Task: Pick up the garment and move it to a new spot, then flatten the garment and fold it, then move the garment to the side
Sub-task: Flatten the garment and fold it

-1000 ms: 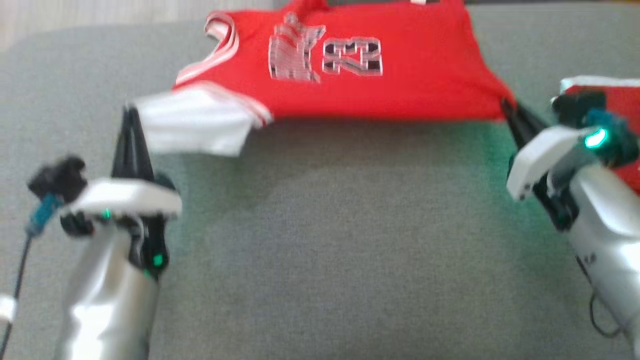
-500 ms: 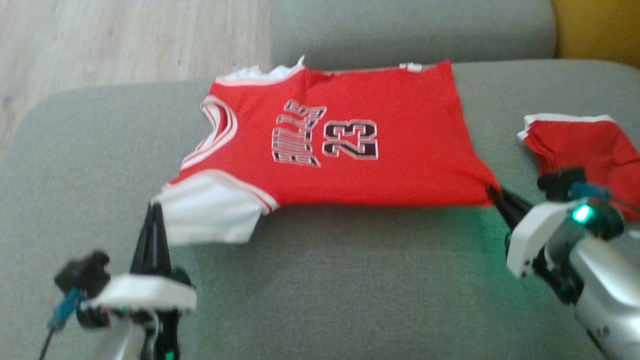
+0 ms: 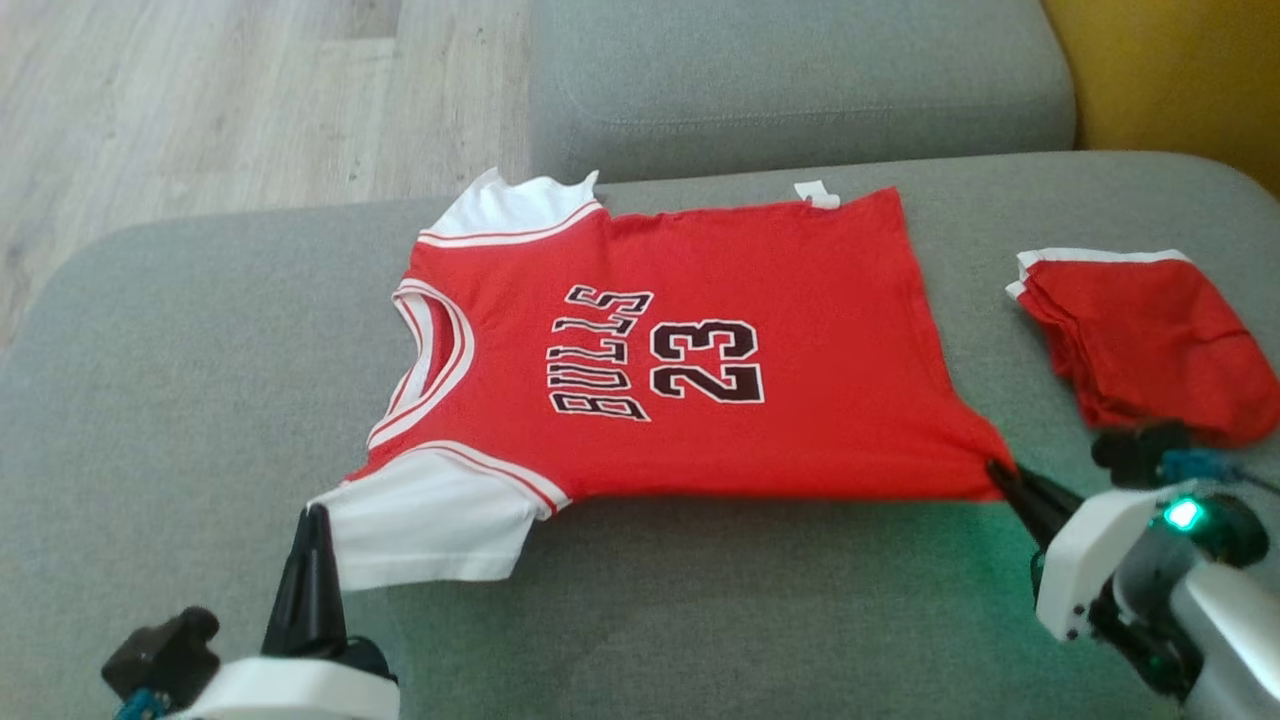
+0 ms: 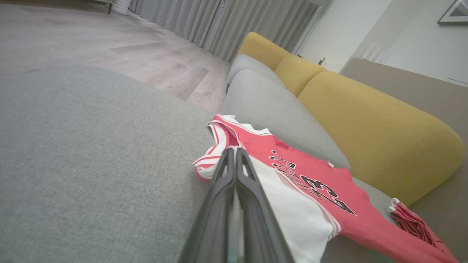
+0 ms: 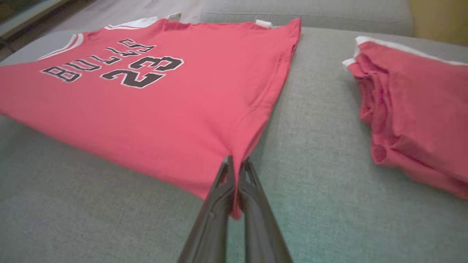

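I count one jersey (image 3: pixel 700 380), one folded red garment (image 3: pixel 1140 340) beside it. Left gripper (image 3: pixel 312 515) pinches the jersey's white sleeve (image 3: pixel 430 520); right gripper (image 3: pixel 997 470) pinches its hem corner (image 3: pixel 965 462).

Dark fingers (image 3: pixel 305 580), white wrist covers (image 3: pixel 1075 560), silver forearm (image 3: pixel 1235 645) w/ green LED (image 3: pixel 1183 514)

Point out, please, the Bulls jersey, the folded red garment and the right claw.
Bulls jersey (image 3: pixel 830 330): head view, plain red cloth beside the number.
folded red garment (image 3: pixel 1150 350): head view, middle of its top layer.
right claw (image 3: pixel 995 468): head view, fingertips pinching the jersey's hem corner.
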Available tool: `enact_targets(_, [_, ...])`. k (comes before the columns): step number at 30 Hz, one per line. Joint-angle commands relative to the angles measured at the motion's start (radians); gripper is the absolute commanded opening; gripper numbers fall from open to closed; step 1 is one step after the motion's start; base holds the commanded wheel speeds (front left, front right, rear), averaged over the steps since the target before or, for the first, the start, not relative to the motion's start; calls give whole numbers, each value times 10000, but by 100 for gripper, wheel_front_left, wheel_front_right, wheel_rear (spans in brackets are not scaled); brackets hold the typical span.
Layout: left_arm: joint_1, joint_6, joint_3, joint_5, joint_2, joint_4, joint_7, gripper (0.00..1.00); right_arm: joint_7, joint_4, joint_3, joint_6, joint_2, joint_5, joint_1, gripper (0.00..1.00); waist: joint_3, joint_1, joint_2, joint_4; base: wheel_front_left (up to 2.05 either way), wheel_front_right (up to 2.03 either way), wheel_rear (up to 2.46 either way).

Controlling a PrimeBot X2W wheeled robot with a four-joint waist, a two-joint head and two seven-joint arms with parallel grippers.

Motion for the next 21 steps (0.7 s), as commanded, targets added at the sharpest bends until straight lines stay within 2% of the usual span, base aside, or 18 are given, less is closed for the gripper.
enact_targets(1, [-536, 71, 340, 6, 198, -372, 3, 0, 49, -347, -145, -9, -167, -135, -144, 0, 94, 0, 0, 2, 0, 0, 0])
enact_targets(12, [-2429, 184, 101, 488, 732, 415, 866, 0, 1287, -853, -932, -9, 325, -1176, -760, 0, 1199, 0, 0, -38, 0, 0, 0])
enact_targets(21, [-4522, -34, -341, 906, 1064, 1935, 1721, 0, 1950, -226, -1023, -9, 608, -1281, -1913, 0, 1962, 0, 0, -29, 0, 0, 0])
